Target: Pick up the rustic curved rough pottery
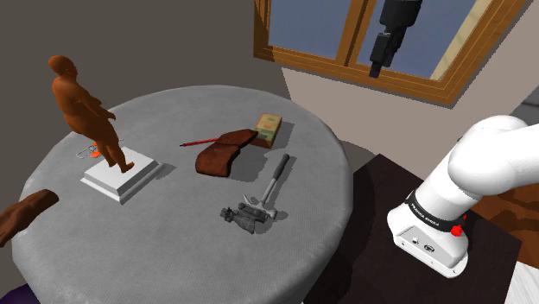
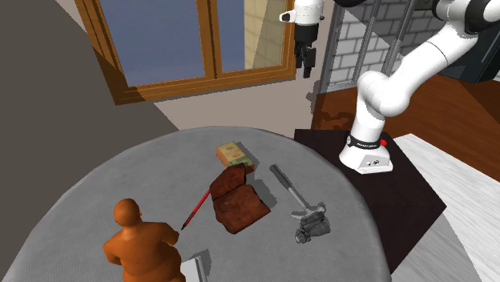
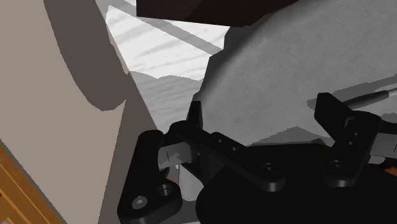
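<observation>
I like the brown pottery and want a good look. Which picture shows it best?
The second exterior view: the pottery lies mid-picture, unblocked, its rough top facing the camera. The shoulder view shows it more from the side, curved.

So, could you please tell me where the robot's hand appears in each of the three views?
Shoulder view: the hand hangs at the top edge, right of centre, before the wood-framed window.
Second exterior view: the hand is at the top, right of centre, just right of that window.
Wrist view: its two black fingers stand apart, the round grey table beyond them.
Shared landmark: that round grey table, below the hand.
</observation>
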Controlling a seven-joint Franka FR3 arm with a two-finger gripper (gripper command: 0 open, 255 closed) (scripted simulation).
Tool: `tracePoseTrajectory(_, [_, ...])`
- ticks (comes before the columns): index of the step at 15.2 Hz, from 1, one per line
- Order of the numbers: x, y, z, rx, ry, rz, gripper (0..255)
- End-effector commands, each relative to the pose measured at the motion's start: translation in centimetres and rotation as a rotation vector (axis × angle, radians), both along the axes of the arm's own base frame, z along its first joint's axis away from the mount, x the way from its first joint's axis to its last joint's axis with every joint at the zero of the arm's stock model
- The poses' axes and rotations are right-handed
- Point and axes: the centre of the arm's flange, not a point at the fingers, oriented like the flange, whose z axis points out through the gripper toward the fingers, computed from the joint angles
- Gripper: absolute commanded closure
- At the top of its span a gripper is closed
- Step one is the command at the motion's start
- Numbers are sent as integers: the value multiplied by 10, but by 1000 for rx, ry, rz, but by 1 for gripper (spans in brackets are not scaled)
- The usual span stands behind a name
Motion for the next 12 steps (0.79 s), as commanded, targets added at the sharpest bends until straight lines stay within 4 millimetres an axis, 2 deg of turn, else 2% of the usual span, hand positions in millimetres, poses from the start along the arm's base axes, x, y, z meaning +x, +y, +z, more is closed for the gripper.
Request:
tracePoseTrajectory(1, [0, 0, 0, 0, 0, 0, 0])
tracePoseTrajectory(12, [21, 71, -97, 228, -21, -71, 0])
